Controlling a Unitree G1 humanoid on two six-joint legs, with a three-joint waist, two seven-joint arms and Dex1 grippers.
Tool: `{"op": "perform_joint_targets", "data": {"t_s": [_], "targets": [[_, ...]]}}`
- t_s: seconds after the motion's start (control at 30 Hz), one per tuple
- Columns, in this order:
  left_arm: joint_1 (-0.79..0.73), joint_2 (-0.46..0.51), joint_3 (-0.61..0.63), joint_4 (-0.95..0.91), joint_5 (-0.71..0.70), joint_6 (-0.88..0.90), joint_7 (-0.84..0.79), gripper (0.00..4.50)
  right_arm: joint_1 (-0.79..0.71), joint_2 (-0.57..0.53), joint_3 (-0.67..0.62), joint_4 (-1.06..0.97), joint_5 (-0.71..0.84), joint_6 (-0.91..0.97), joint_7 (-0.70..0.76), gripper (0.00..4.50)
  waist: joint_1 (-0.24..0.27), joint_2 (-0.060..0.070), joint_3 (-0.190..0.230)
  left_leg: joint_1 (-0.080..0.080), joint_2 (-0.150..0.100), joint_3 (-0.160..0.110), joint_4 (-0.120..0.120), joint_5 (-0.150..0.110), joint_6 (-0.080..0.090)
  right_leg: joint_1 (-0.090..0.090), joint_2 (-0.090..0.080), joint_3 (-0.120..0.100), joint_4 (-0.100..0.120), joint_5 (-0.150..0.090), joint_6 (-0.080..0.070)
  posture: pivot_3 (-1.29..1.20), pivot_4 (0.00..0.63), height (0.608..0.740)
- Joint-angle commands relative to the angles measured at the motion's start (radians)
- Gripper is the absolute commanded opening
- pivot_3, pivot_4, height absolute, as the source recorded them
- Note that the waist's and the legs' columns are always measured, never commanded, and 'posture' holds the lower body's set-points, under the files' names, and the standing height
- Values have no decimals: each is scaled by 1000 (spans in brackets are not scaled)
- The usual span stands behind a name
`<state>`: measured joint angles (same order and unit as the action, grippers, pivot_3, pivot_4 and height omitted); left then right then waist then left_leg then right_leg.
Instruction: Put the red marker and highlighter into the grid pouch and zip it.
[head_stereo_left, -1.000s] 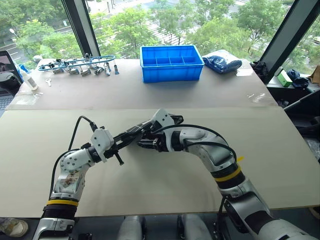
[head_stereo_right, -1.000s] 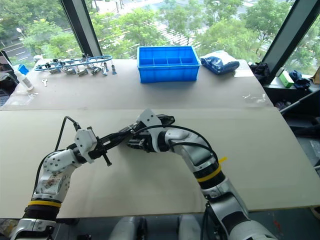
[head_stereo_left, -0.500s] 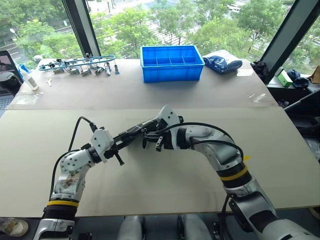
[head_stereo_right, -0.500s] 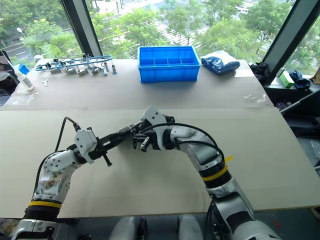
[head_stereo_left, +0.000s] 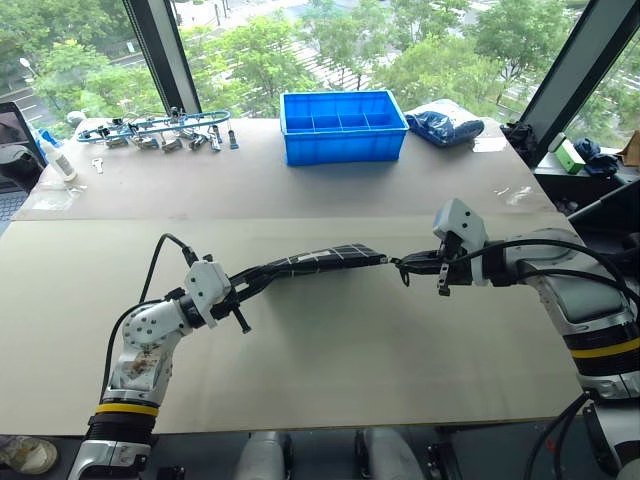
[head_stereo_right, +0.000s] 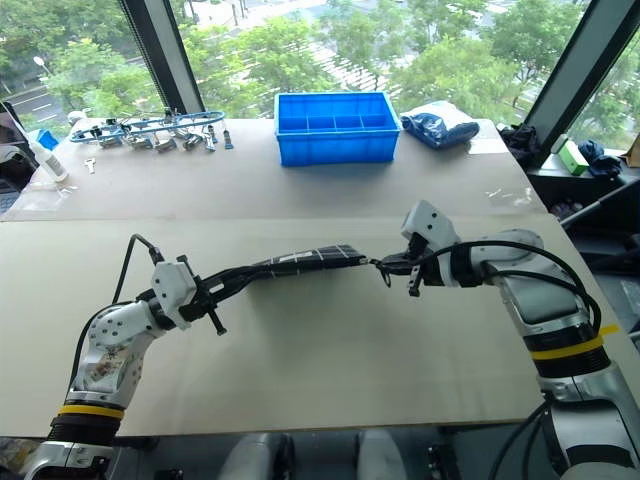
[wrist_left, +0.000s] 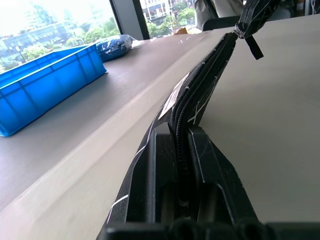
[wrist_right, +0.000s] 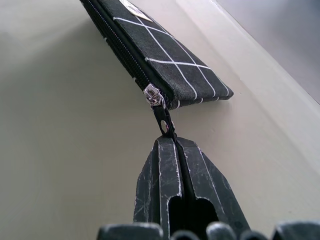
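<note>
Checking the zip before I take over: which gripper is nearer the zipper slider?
Right. The right gripper is shut on the strap pull right at the zipper slider; the left gripper clamps the opposite end of the grid pouch.

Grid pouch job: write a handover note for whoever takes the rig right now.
Left gripper: shut on one end of the grid pouch, held above the table.
Right gripper: shut on the zipper pull at the pouch's far end.
Done: the zipper slider sits at that end and the zip looks closed along its length.
Marker and highlighter: not visible, presumably inside.
Left: confirm the zip is closed, then set the pouch down and let go.
</note>
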<state>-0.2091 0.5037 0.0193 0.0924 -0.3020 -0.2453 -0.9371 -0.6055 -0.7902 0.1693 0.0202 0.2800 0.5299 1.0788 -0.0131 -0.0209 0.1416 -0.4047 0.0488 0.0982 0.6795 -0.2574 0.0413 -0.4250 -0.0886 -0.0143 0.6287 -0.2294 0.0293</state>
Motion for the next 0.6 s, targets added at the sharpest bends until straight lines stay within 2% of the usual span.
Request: {"op": "perform_joint_targets", "data": {"t_s": [0.03, 0.07, 0.1, 0.13, 0.2, 0.37, 0.47, 0.6], "targets": [[-1, 13, 32, -10, -9, -7, 11, 0, -37, 29, -29, 84, -54, -43, -75, 50, 0, 0, 0, 0, 0, 0, 0, 0, 0, 0, 0, 0, 0, 0, 0, 0, 150, 740], [-4, 11, 30, -10, -8, -6, 10, 0, -54, 57, -42, 123, -55, -26, -113, 50, 0, 0, 0, 0, 0, 0, 0, 0, 0, 0, 0, 0, 0, 0, 0, 0, 150, 740], [-7, 11, 27, -9, -8, -7, 8, 0, -58, 72, -47, 145, -51, -25, -116, 617, 0, 0, 0, 0, 0, 0, 0, 0, 0, 0, 0, 0, 0, 0, 0, 0, 150, 740], [-9, 11, 26, -8, -8, -7, 6, 0, -48, 71, -45, 139, -47, -35, -99, 792, 2, 0, 0, 0, 0, 1, 1, 0, 0, 0, -1, 0, 0, 0, 0, 0, 150, 740], [-11, 12, 24, -5, -8, -9, 2, 0, -26, 57, -45, 104, -26, -18, -62, 1592, 12, 0, 0, -1, -1, 2, 0, 0, 0, 0, -2, -1, 0, 0, 0, 0, 150, 740], [-10, 14, 19, -4, -17, -4, -13, 0, 39, -12, -121, 3, 114, 141, 38, 3199, 24, 0, 0, -2, -1, 2, 1, 0, 1, 0, -2, 0, -2, 0, 1, 0, 150, 740], [-13, 12, 14, -3, -31, 3, -35, 0, 97, -61, -167, -42, 174, 172, 94, 3199, 28, 0, 0, -2, -1, 2, 1, 0, 1, 0, -3, -1, -2, 0, 1, 0, 150, 740], [-19, 22, 0, 3, -36, -6, -88, 0, 163, -95, -227, -77, 197, 165, 87, 3199, 25, 0, 0, -1, -1, -2, 1, -1, 1, 1, -2, 0, -2, 0, 1, 0, 150, 740]]}}
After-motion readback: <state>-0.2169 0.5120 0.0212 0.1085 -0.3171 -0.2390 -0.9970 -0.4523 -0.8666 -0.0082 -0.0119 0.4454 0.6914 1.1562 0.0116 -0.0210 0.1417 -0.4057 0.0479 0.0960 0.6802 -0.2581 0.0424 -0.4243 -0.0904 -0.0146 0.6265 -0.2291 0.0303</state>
